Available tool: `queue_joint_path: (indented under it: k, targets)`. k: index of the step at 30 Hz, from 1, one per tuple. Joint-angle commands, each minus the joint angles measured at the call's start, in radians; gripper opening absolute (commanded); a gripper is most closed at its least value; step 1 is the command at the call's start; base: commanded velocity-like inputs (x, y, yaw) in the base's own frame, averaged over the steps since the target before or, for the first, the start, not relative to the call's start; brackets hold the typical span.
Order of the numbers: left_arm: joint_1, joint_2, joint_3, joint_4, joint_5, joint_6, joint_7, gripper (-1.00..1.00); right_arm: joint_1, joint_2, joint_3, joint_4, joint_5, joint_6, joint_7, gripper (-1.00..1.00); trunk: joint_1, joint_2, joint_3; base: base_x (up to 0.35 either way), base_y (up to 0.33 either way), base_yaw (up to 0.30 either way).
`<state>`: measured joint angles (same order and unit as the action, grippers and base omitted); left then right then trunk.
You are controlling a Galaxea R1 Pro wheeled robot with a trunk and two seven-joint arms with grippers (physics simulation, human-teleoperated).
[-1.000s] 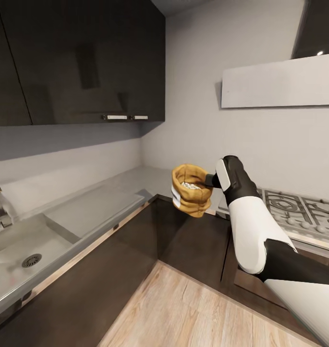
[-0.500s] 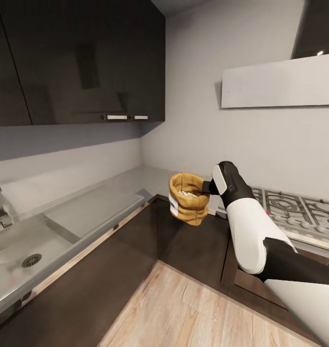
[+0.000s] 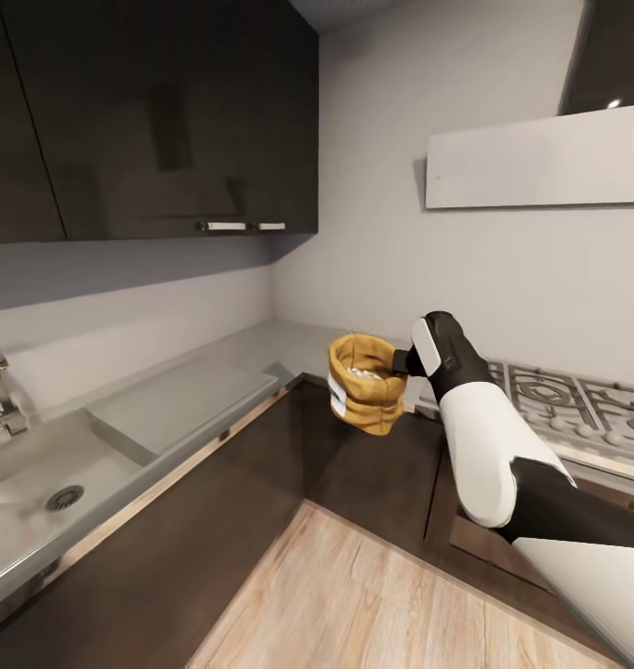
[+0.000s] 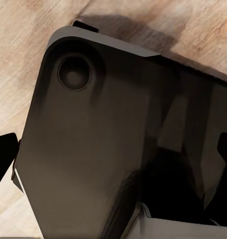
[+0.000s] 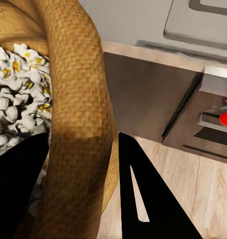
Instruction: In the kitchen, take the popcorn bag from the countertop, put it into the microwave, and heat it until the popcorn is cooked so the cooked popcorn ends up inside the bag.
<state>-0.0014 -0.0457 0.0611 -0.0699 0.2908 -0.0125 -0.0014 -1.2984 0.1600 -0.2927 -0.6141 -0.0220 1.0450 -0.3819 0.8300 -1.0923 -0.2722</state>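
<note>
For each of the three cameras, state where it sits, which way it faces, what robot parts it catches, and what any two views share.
Head view: on the head, looking down over the counter corner; the right arm holds the bag beside the hob.
Left wrist view: on the left arm, facing the wood floor past a dark robot part.
Right wrist view: on the right arm, along its fingers, at the bag and popcorn.
Shared: head and right wrist views both show the bag, popcorn and hob.

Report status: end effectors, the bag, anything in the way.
Right end effector shut on popcorn bag rim, bag held upright above cabinet corner. Popcorn white, puffed inside. Left end effector state unreadable. Gas hob beside arm; nothing blocking.
</note>
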Motion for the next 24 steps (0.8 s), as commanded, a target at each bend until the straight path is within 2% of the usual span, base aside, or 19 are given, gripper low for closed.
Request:
queue_joint_path:
  k: [1, 24]
  targets:
    - [0.0, -0.001, 0.006, -0.001, 0.002, -0.001, 0.0, 1.0, -0.001, 0.001, -0.005, -0.001, -0.003, 0.002, -0.005, -1.0, 0.0, -0.001, -0.001, -0.32, 0.0, 0.0]
    - [0.0, -0.001, 0.007, -0.001, 0.002, -0.001, 0.0, 1.0, -0.001, 0.001, -0.005, 0.0, 0.005, 0.002, -0.005, -1.0, 0.0, -0.001, -0.001, -0.339, 0.0, 0.0]
